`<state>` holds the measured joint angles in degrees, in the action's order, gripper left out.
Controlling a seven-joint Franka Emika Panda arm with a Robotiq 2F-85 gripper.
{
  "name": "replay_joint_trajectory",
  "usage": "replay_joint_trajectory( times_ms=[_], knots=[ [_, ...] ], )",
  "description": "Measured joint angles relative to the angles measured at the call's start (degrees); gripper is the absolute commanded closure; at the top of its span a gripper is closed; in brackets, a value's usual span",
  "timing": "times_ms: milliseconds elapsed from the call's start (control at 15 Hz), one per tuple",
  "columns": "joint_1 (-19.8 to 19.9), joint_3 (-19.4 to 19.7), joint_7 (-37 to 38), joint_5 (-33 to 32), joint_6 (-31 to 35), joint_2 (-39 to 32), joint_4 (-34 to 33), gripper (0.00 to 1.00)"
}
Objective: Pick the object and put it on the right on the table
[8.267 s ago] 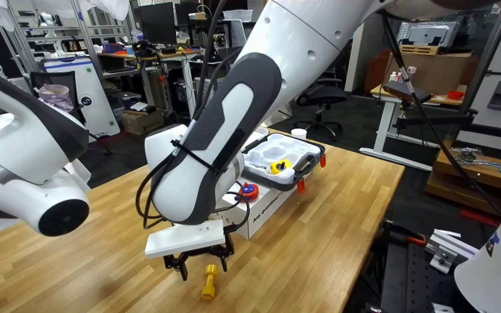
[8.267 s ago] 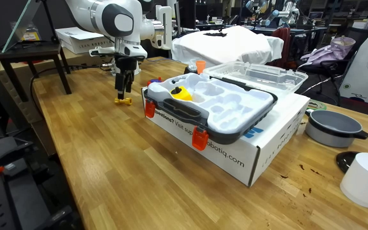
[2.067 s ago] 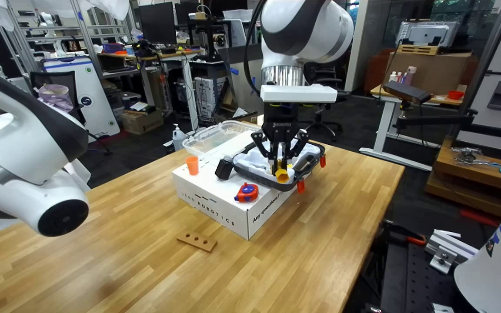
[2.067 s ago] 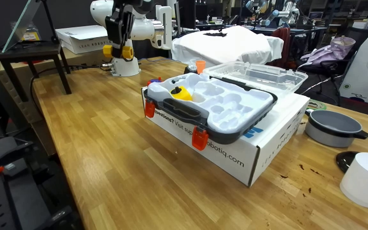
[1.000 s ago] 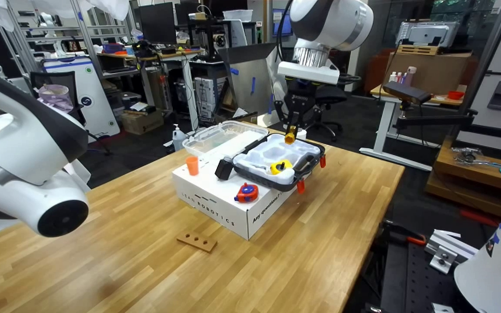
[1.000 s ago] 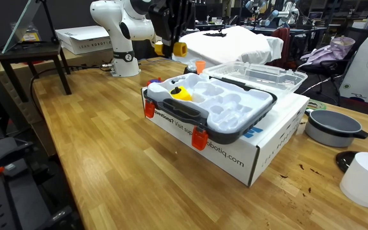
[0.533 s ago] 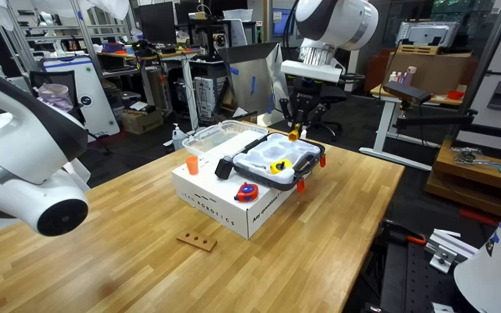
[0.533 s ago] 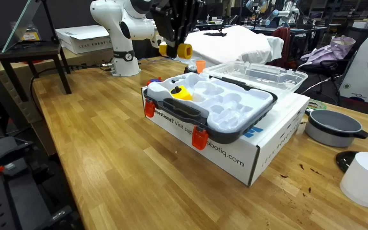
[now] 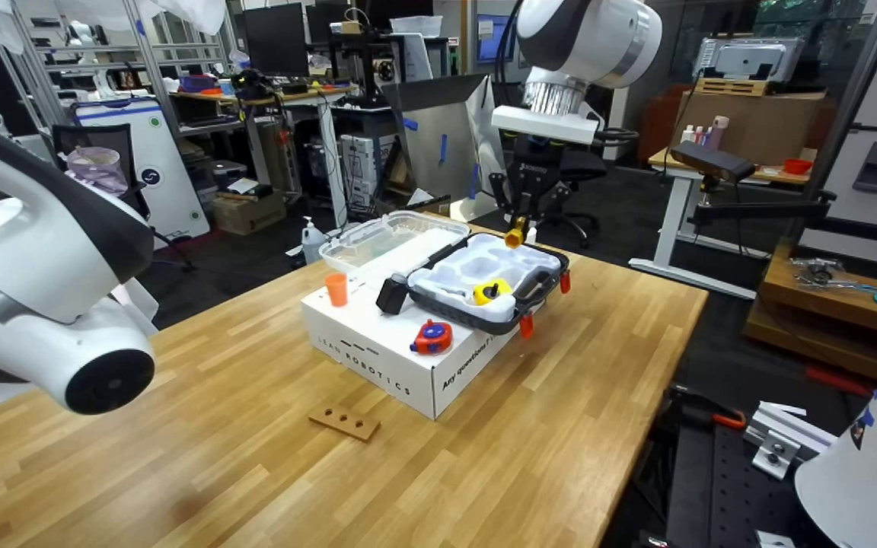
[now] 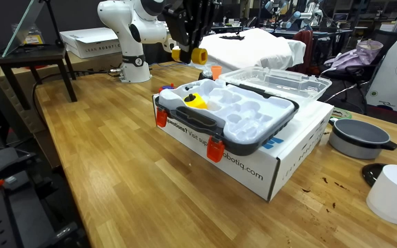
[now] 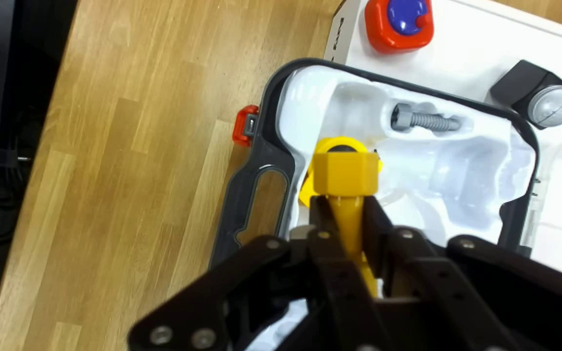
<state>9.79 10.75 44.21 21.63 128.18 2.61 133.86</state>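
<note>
1. Tabletop (image 9: pixel 621 365), light-brown wood, plank grain and thick edge; it showed in all three views
2. White box (image 9: pixel 366 354), lettered on its sides; it lay flat on the tabletop
3. Case (image 10: pixel 243 148), dark rim, white moulded insert; it rested on the white box, its clear lid (image 10: pixel 271 83) just beside it
4. Grey pot (image 10: pixel 352 147), black-handled; it stood on the tabletop near the white box
5. Hand (image 11: pixel 346 209), black, two-fingered; it hung in the air, clenched round the narrow middle of the peg (image 11: pixel 345 174)
6. White vessel (image 10: pixel 391 199), cylindrical; it stood on the tabletop, just beside a black round piece (image 10: pixel 370 174), partly hidden; whether the two touched could not be told
7. Wooden strip (image 9: pixel 345 426), tan, flat, three-holed; it lay on the tabletop, apart from the white box
8. Orange cup (image 9: pixel 336 289); it stood upright on the white box in both exterior views
9. Black item (image 11: pixel 520 84) with a clear dome; it sat on the white box, just beside the case
10. Red-and-blue item (image 9: pixel 432 337); it lay on the white box, near a corner
11. Yellow-and-black item (image 9: pixel 488 292); it lay in a hollow of the case
12. Peg, the task's own piece, yellow-orange, stubby; it was above the tabletop, gripped by the hand, a wider end protruding on either side; in the wrist view one faceted end overlapped the yellow-and-black item
13. Grey bolt (image 11: pixel 425 120); it lay in a narrow hollow of the case
</note>
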Motion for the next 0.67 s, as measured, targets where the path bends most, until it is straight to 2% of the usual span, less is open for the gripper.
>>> replay_joint_trajectory(
  times_ms=[267, 667],
  knots=[
    [0.3, 0.47, 0.76, 0.07, 0.17, -0.44, -0.44, 0.95],
    [3.43, 4.35, 8.31, 1.47, 2.66, -4.76, -5.68, 0.95]
  ],
)
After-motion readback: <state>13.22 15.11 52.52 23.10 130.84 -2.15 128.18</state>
